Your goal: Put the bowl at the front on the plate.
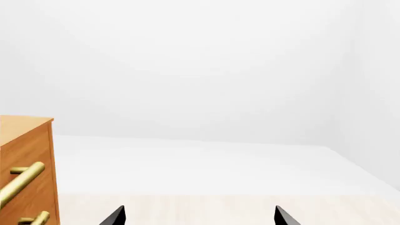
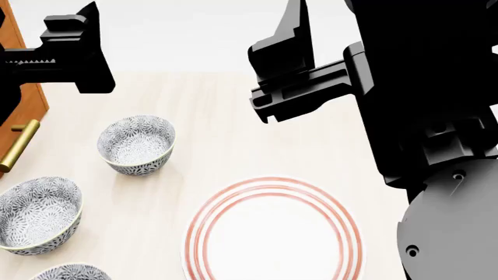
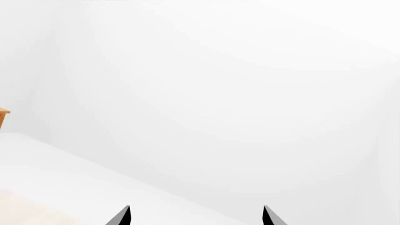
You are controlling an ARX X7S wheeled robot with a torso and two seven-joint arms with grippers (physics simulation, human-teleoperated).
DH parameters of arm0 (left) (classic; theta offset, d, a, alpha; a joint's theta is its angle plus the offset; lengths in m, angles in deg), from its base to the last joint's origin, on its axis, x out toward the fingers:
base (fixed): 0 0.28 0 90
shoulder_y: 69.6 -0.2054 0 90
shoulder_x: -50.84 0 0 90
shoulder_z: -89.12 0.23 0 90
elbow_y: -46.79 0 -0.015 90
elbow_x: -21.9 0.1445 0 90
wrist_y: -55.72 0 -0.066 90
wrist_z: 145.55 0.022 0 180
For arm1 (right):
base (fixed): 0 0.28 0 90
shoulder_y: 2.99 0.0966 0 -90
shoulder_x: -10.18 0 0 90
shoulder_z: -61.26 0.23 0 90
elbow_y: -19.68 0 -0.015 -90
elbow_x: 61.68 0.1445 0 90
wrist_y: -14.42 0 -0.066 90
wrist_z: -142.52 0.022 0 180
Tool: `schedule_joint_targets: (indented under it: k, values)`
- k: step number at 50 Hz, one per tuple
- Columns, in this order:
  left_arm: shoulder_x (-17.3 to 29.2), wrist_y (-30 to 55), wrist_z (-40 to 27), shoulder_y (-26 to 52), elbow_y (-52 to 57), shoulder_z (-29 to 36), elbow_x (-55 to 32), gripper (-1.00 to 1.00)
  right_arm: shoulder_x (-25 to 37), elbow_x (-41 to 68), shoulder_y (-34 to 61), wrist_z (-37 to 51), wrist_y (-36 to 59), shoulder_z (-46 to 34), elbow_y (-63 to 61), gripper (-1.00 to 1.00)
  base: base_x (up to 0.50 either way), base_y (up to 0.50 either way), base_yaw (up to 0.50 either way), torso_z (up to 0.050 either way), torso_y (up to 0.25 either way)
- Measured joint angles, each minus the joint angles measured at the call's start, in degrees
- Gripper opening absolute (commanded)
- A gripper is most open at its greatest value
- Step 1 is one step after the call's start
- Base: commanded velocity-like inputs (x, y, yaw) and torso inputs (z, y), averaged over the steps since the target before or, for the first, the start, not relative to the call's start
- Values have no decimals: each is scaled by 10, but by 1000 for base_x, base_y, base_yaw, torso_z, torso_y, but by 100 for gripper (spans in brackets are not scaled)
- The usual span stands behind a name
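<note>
Three patterned grey-blue bowls stand in a row at the head view's left. The front bowl (image 2: 72, 272), nearest me, is cut by the lower edge; the middle one (image 2: 35, 214) and the far one (image 2: 136, 143) lie beyond it. The white plate (image 2: 274, 233) with red rings lies to their right, bare. My left gripper (image 2: 78, 52) hangs high above the far-left table, open and holding nothing (image 1: 200, 216). My right gripper (image 2: 288, 73) hovers high beyond the plate, open too (image 3: 196, 216). Neither wrist view shows a bowl or the plate.
A wooden drawer cabinet (image 2: 23, 99) with brass handles (image 2: 20, 143) stands at the table's left edge, close to the left gripper; it also shows in the left wrist view (image 1: 28, 154). The pale wooden table (image 2: 225, 128) meets a white wall behind.
</note>
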Motion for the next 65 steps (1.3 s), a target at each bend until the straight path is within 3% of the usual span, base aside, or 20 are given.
schedule_joint_targets:
  k: [14, 27, 65]
  values:
    - [-2, 38, -105, -22, -46, 5, -106, 100, 8, -1, -1, -2, -10, -4, -3, 100, 0, 0, 0, 0, 0]
    - [9, 40, -146, -54, -68, 31, -147, 100, 13, -2, -2, -4, -19, -8, -3, 100, 0, 0, 0, 0, 0]
    - [55, -2, -77, -175, -76, 120, -80, 100, 24, 2, -11, 1, -36, -20, -7, 100, 0, 0, 0, 0, 0]
